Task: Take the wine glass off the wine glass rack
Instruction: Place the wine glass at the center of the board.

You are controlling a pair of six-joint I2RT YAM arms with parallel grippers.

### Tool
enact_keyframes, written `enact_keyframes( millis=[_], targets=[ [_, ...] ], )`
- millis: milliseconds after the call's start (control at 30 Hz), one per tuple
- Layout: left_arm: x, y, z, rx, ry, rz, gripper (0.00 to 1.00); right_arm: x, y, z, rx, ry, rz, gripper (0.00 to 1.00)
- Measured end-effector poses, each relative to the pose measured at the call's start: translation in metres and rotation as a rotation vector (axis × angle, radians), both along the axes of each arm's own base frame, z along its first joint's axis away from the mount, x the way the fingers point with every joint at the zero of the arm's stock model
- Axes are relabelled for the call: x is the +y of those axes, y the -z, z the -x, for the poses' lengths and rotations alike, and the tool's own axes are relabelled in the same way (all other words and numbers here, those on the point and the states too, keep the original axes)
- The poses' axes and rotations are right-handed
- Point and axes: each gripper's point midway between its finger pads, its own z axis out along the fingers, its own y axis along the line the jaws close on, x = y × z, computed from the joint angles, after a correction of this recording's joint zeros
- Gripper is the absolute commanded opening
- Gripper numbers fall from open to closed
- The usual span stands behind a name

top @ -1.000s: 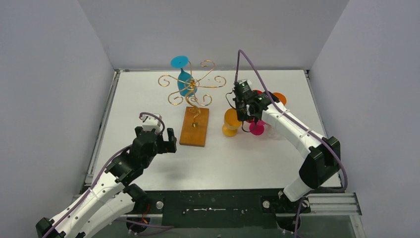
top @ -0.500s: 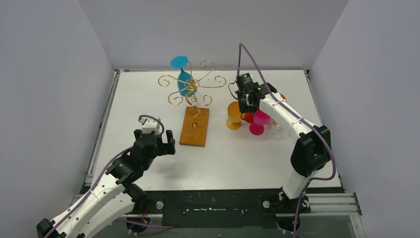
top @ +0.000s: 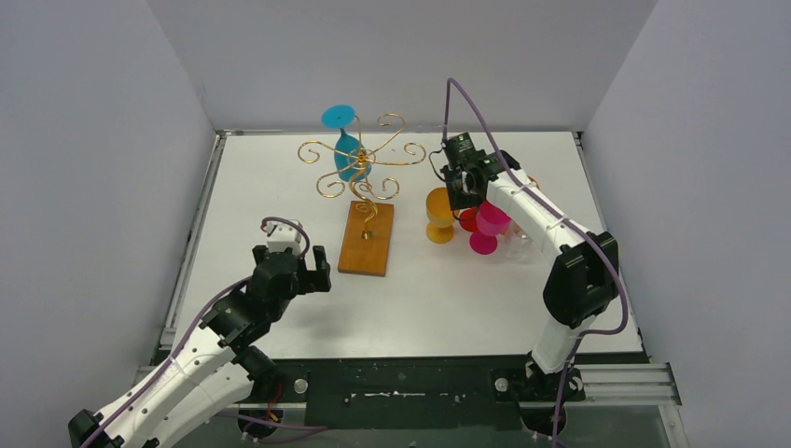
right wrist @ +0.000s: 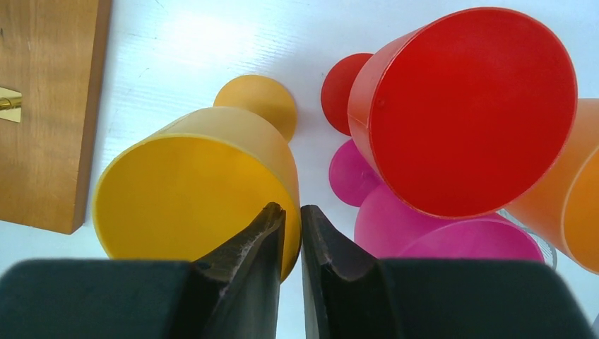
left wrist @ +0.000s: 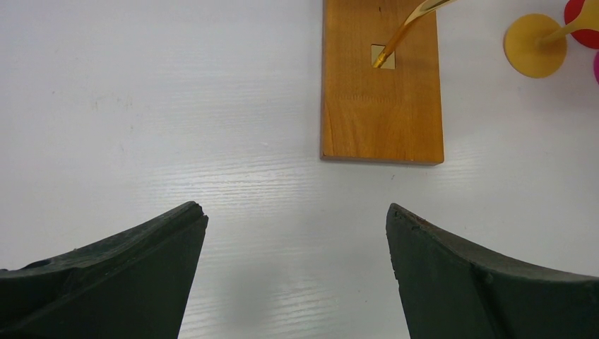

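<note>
Right wrist: right end effector (right wrist: 291, 212) is pinching the rim wall of the opaque yellow wine glass (right wrist: 191, 191), likely light, rigid, slippery plastic; left end effector (left wrist: 294, 212) is hovering spread.

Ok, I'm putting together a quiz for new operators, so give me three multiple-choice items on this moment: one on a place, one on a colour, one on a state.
1. Where is the blue wine glass?
A) hanging upside down on the wine glass rack
B) standing upright beside it
C) lying on its side beside it

2. What colour is the glass whose rim sits between the right end effector's fingers?
A) red
B) yellow
C) pink

3. How is the left end effector?
A) shut on the rack
B) open, holding nothing
C) shut on a glass

Answers:
1 A: in the top view its foot sits up in the gold scroll arms, with the bowl below.
2 B: the right wrist view shows the fingers pinching the yellow glass wall.
3 B: the left wrist view shows the fingers wide apart with nothing between them.
</note>
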Motion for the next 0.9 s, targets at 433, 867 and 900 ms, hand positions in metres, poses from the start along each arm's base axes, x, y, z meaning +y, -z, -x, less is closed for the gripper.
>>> enact_keyframes(
  millis=[433,867,900],
  targets=[
    [0.000,0.004,-0.001,0.012,-0.007,-0.009,0.97,0.002,-0.010,0.001,0.002,-0.021,-0.009,0.29],
    [0.000,0.005,-0.001,0.018,-0.007,-0.014,0.97,0.004,-0.069,0.012,-0.113,-0.024,-0.111,0.58],
    [0.000,0.005,-0.001,0.017,-0.007,-0.014,0.97,0.005,-0.077,0.015,-0.138,-0.027,-0.135,0.60]
  ],
)
